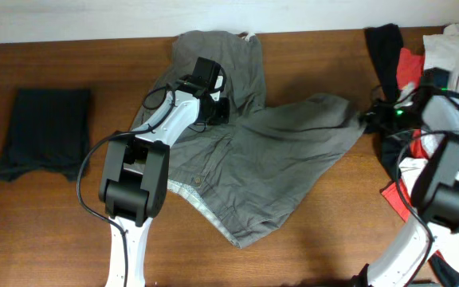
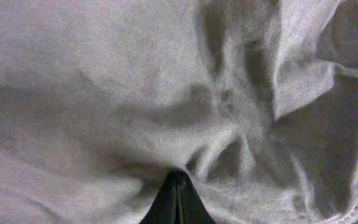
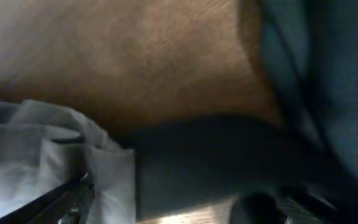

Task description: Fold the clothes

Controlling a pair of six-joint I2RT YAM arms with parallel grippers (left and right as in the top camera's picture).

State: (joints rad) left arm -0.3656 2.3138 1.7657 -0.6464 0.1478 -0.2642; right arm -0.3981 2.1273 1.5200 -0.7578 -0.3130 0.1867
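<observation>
Grey trousers (image 1: pixel 277 159) lay spread across the middle of a wooden table (image 1: pixel 70 215), waistband toward the front edge, with one leg running away to the back and the other stretching out to the right. The left gripper (image 2: pixel 178 200) was clenched, its tips pressed down into the cloth near where the legs meet. Creases ran in toward the tips, but we could not tell if any cloth was pinched between them. The right gripper (image 1: pixel 370 118) stood released, jaws wide apart and holding nothing, just to the right of the right leg's hem. That made it the nearer arm for that end. Its wrist view was blurred, so we could only make out pale grey cloth beside dark fabric. A pile (image 1: pixel 453 48) of black, red and white clothes sat behind the right arm, partly hidden by it. A folded black garment (image 1: pixel 42 131) lay at far left
</observation>
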